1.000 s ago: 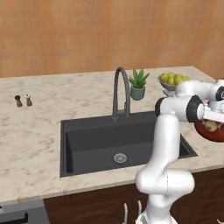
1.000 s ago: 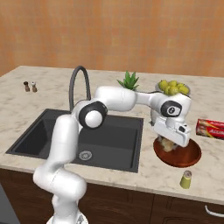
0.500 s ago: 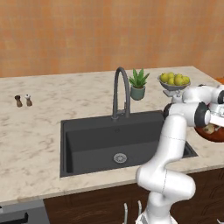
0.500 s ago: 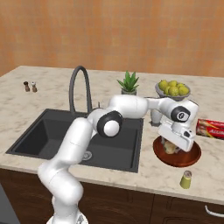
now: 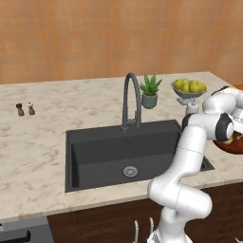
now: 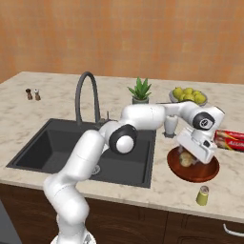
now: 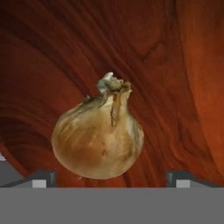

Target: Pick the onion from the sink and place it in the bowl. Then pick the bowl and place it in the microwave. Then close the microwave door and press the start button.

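The onion, a small tan bulb, lies inside the reddish-brown bowl. My gripper hangs just over it, open, with a dark fingertip wide of the bulb on each side and neither touching it. In the right base view the gripper points down into the bowl, which stands on the counter right of the sink, and the onion shows beneath the hand. The left base view catches the bowl at its right edge. The microwave and its door are out of view.
A grey footed bowl of lemons and a potted plant stand behind the sink, near the dark tap. A red foil box lies right of the bowl and a small yellow-green shaker in front of it. Two small shakers stand far left.
The jaws have spread wider over the bowl, and the onion now lies free on the bowl's floor. The hand has shifted slightly to the right.
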